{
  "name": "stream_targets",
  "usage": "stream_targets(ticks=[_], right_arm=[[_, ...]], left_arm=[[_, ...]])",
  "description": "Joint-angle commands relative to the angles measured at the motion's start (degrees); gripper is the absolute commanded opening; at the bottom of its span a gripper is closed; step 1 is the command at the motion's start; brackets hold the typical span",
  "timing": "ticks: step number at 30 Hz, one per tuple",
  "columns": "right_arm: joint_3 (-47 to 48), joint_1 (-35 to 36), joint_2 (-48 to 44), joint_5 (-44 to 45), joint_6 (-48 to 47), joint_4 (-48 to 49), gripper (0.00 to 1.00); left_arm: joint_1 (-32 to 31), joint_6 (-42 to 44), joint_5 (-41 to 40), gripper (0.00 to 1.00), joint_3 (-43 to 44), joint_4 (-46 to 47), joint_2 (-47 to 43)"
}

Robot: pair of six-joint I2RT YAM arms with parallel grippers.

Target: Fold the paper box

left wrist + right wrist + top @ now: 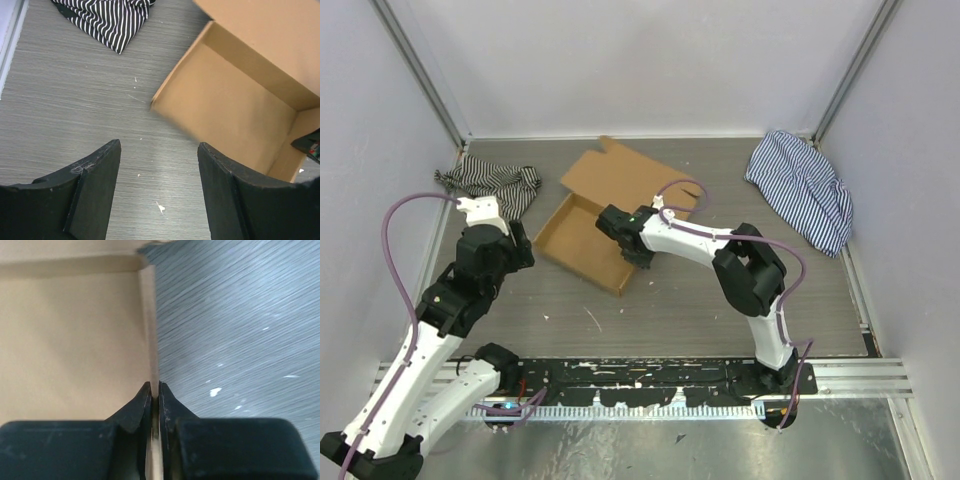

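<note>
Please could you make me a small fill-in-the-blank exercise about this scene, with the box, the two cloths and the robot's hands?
1. The right hand is closed on a side ____ of the cardboard box.
2. The left hand is open and holds ____.
3. In the top view, the black-and-white striped cloth lies to the ____ of the box.
4. The blue-and-white striped cloth lies in the far ____ corner.
Missing words: wall; nothing; left; right.

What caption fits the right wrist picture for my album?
Right gripper pinches a side wall of the paper box.
</note>
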Motion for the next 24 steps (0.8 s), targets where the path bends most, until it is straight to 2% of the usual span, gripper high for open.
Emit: stream_targets(ticks=[1, 8, 12, 16, 20, 24], right_arm=[[-0.7, -2.4, -5.2, 9.3, -8.8, -5.9, 0.12], [-3.2, -3.8, -7.3, 13.3, -21.6, -6.9, 0.12], [-8.7, -3.9, -10.1, 16.6, -29.6, -2.9, 0.13], [-14.3, -3.9, -13.4, 14.5, -39.0, 4.4, 0.13], [-20.3, -3.9, -17.2, 11.4, -45.8, 10.9, 0.23], [-22.6, -4.0, -19.8, 6.4, -53.4, 14.9, 0.34]], left_arm=[[0.2, 0.2, 0.2, 0.7, -0.7, 1.6, 0.5], [0.1, 0.4, 2.3, 0.7, -0.5, 1.2, 3.1], [0.2, 0.4, 3.8, 0.7, -0.1, 0.9, 5.0], [0.2, 0.3, 4.9, 0.7, 0.5, 0.6, 6.8], [0.2, -3.5, 6.8, 0.71, 2.1, -0.3, 8.5], [0.2, -10.0, 11.8, 0.72, 0.6, 3.2, 11.1]])
